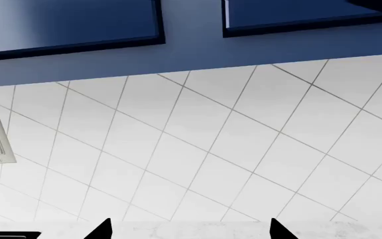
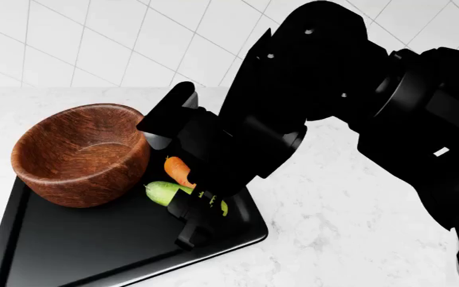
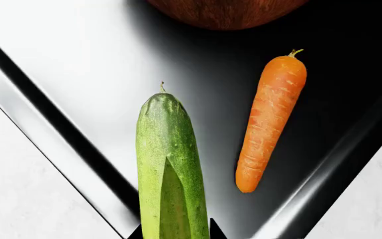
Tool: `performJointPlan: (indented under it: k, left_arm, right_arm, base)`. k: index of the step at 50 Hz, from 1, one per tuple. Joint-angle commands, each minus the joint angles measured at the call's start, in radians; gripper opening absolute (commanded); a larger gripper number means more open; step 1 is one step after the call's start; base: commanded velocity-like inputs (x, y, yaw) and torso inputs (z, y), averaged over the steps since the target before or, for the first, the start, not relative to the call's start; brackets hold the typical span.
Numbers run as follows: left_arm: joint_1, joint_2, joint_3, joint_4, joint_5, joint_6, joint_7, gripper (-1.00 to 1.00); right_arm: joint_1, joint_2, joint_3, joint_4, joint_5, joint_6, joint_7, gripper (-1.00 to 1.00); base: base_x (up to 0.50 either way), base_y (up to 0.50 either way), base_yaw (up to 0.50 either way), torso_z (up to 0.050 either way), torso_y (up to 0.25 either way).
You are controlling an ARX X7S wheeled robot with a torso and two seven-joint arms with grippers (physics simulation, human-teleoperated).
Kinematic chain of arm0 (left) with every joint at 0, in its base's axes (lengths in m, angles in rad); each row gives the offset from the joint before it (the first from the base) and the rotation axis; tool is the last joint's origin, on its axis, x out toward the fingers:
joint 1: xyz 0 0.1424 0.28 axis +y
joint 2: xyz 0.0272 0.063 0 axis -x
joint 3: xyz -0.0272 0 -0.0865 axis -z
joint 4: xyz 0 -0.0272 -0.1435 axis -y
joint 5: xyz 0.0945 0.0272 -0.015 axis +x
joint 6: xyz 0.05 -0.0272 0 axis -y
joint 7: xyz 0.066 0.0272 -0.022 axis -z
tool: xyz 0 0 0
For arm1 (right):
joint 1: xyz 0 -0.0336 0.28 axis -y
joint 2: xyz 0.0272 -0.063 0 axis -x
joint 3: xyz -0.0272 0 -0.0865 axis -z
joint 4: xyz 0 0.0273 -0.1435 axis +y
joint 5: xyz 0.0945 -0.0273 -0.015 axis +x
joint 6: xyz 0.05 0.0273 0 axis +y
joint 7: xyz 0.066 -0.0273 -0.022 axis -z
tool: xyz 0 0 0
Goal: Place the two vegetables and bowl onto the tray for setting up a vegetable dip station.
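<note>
a: status on the dip station?

b: bowl (image 2: 78,152) sits on the tray (image 2: 62,251) at its far left end. carrot (image 3: 269,122) lies flat on the tray just beside the bowl. cucumber (image 3: 169,164) is over the tray next to the carrot, apart from it and roughly parallel.

a: released yet?

b: no. right gripper (image 2: 199,210) is closed on the cucumber's middle; in the right wrist view the fingertips flank it at the frame edge. can't tell if it's resting on the surface or just above. looks like it's held low and level so it won't roll when let go.

a: left arm?

b: left gripper (image 1: 189,230) is spread wide, holding nothing, pointed at the tiled wall (image 1: 231,149), parked clear i'd say.

a: remaining?

b: my read: open, lift out. watch the carrot and the near rim.
</note>
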Motion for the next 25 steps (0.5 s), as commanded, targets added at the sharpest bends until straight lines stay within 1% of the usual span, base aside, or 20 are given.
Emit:
performJointPlan:
  k: [1,5,6,18,25]
  left_arm:
    - [0.003,-0.003,-0.002,-0.002,-0.01,-0.004,-0.008,1.0]
    - [0.005,0.0,-0.003,-0.004,-0.008,-0.004,-0.007,1.0]
    - [0.006,0.0,-0.003,-0.004,-0.007,-0.003,-0.006,1.0]
    - [0.011,-0.011,-0.009,0.006,-0.015,-0.002,-0.016,1.0]
    - [0.006,-0.015,-0.014,0.009,-0.026,-0.003,-0.024,1.0]
  right_arm:
    - [-0.002,-0.011,-0.018,0.039,-0.033,-0.016,-0.061,-1.0]
    - [0.006,-0.01,-0.018,0.054,0.0,-0.019,-0.044,-1.0]
    - [0.008,-0.009,-0.016,0.061,0.008,-0.023,-0.039,1.0]
    - [0.026,0.011,-0.022,0.062,0.057,-0.034,-0.004,1.0]
    - [0.093,0.062,-0.019,0.043,0.205,-0.036,0.105,1.0]
  base:
    - [0.0,0.0,0.0,0.0,0.0]
    - [0.0,0.0,0.0,0.0,0.0]
    - [0.0,0.0,0.0,0.0,0.0]
    - [0.0,0.0,0.0,0.0,0.0]
    - [0.0,0.0,0.0,0.0,0.0]
